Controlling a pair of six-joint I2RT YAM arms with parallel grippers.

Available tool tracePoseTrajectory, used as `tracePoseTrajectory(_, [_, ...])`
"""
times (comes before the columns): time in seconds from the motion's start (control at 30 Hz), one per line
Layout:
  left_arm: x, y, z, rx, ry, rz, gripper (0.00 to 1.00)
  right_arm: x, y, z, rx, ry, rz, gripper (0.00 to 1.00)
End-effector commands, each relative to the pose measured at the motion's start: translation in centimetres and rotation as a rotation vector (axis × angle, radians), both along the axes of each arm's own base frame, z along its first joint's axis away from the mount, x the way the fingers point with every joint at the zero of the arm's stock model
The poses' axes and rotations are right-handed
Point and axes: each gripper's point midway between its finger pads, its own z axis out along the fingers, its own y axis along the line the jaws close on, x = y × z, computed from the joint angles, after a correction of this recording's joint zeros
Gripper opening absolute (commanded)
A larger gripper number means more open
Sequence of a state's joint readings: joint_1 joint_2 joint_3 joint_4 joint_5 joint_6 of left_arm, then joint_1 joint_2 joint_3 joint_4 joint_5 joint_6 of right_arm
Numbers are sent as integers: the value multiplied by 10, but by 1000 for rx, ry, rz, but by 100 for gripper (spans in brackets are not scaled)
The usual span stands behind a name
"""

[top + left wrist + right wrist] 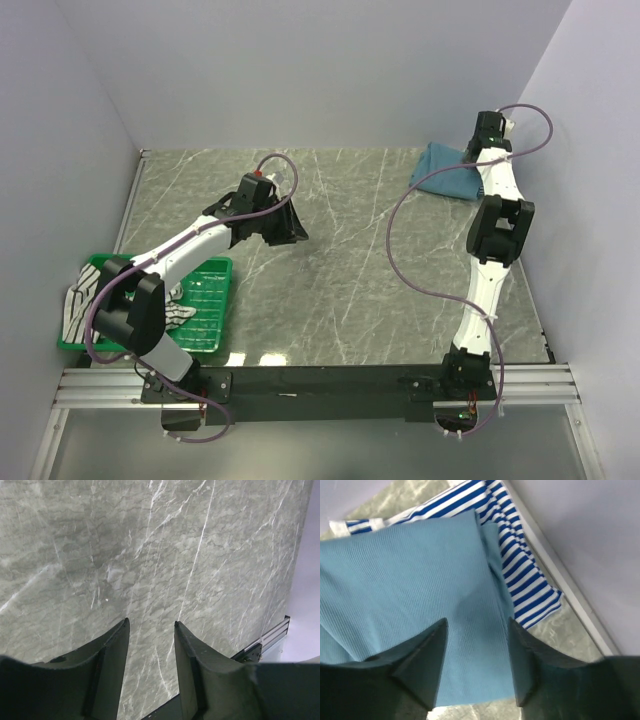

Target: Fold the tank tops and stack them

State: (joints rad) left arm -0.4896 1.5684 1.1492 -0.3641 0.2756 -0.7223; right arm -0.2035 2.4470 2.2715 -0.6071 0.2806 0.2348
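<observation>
the marble table (340, 250) fills most of what i can see, and the green basket (212, 300) sits at its near left corner, so i'll place everything from that. the left arm (190, 245) comes up beside the basket and reaches over it. the right arm (495, 230) stretches to the corner farthest across the table from the basket. in that far corner lies the teal tank top (445, 175), folded flat on the navy-and-white striped tank top (520, 575), whose stripes peek out along the wall side. the black-and-white striped tank top (78, 303) is crumpled in the basket, spilling over its outer left rim, not yet folded. the right claw (476, 622) hangs just over the teal cloth, jaws apart, nothing pinched. the left claw (150, 625) hovers over bare marble just beyond the basket's far right corner, jaws parted too, empty. to my eye two tops are done and the basket one is next. it lies back toward the near left from the left claw, which is by far the nearer. bunched as it is, i can't tell its long axis
</observation>
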Motion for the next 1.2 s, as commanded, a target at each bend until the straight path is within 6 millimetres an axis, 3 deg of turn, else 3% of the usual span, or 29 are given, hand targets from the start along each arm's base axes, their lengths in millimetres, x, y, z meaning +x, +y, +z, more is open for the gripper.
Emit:
tracePoseTrajectory(0.0, [2, -3, 13, -35, -37, -15, 47, -4, -13, 39, -29, -74, -86, 64])
tracePoseTrajectory(0.03, [2, -3, 14, -35, -40, -9, 47, -7, -12, 53, -29, -92, -94, 65])
tracePoseTrajectory(0.1, [2, -2, 16, -35, -44, -3, 48, -11, -6, 60, -6, -105, -96, 66])
tracePoseTrajectory(0.13, [2, 0, 19, -36, -50, 3, 48, -14, 0, 80, -3, -138, -91, 66])
tracePoseTrajectory(0.2, [3, 3, 22, -33, -54, 23, 49, -21, 13, 81, 16, -142, -83, 67])
tracePoseTrajectory(0.23, [3, 6, 25, -36, -64, 34, 49, -24, 23, 100, 29, -178, -63, 67])
tracePoseTrajectory(0.3, [5, 15, 30, -36, -70, 75, 49, -34, 49, 93, 60, -162, -47, 67])
tracePoseTrajectory(0.33, [5, 19, 30, -34, -67, 92, 49, -41, 64, 109, 91, -196, -22, 67])
tracePoseTrajectory(0.37, [7, 25, 30, -29, -63, 130, 49, -46, 91, 93, 120, -178, 10, 68])
tracePoseTrajectory(0.43, [8, 42, 34, -17, -51, 210, 49, -68, 126, 93, 145, -175, 53, 68])
tracePoseTrajectory(0.47, [7, 51, 34, -2, -45, 253, 50, -71, 163, 96, 149, -193, 114, 68])
tracePoseTrajectory(0.5, [5, 70, 27, 57, -25, 330, 50, -78, 186, 97, 162, -196, 149, 68])
tracePoseTrajectory(0.53, [4, 86, 36, 61, -39, 399, 50, -87, 207, 111, 171, -231, 196, 68])
tracePoseTrajectory(0.57, [-3, 94, 34, 47, 1, 452, 51, -99, 221, 96, 166, -206, 209, 68])
tracePoseTrajectory(0.6, [-9, 125, 38, 105, -15, 576, 51, -113, 259, 104, 190, -220, 290, 68])
tracePoseTrajectory(0.63, [-18, 141, 37, 134, 3, 650, 52, -121, 274, 102, 212, -221, 321, 68])
tracePoseTrajectory(0.67, [-25, 158, 35, 141, 26, 769, 57, -135, 293, 86, 242, -193, 366, 68])
tracePoseTrajectory(0.7, [-32, 188, 42, 184, -8, 906, 63, -148, 317, 92, 275, -206, 426, 68])
tracePoseTrajectory(0.73, [-55, 208, 31, 230, 71, 1028, 71, -162, 329, 77, 285, -176, 461, 68])
tracePoseTrajectory(0.87, [-107, 276, 25, 358, 110, 1376, 82, -196, 369, 71, 351, -157, 571, 68])
tracePoseTrajectory(0.93, [-118, 297, 26, 352, 99, 1490, 86, -218, 394, 66, 371, -130, 650, 68])
tracePoseTrajectory(1.0, [-129, 318, 16, 376, 109, 1586, 88, -233, 408, 62, 379, -107, 694, 68])
tracePoseTrajectory(1.07, [-132, 325, -1, 383, 153, 1610, 91, -253, 425, 53, 402, -67, 749, 68])
tracePoseTrajectory(1.1, [-135, 337, -9, 395, 189, 1658, 92, -259, 428, 55, 407, -67, 765, 68])
tracePoseTrajectory(1.17, [-141, 344, -22, 421, 253, 1664, 93, -276, 435, 48, 399, -46, 798, 68])
